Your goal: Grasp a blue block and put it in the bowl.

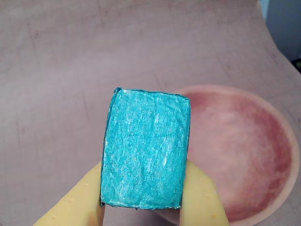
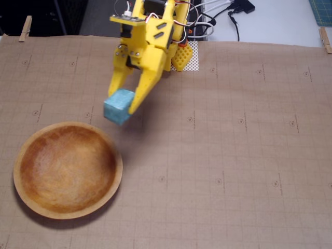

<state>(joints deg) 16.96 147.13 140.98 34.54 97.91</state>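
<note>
Gripper (image 2: 123,106): yellow, clamped on the blue block (image 2: 119,106).
Position: aloft, just beyond the bowl (image 2: 106,199) rim.
Risk: releasing here likely misses the bowl.

Blue block (image 1: 146,148) pinched in yellow hand (image 1: 143,200), bowl (image 1: 263,141) behind at right

brown gridded table mat (image 2: 233,155), wooden bowl (image 2: 67,168) on it
</note>
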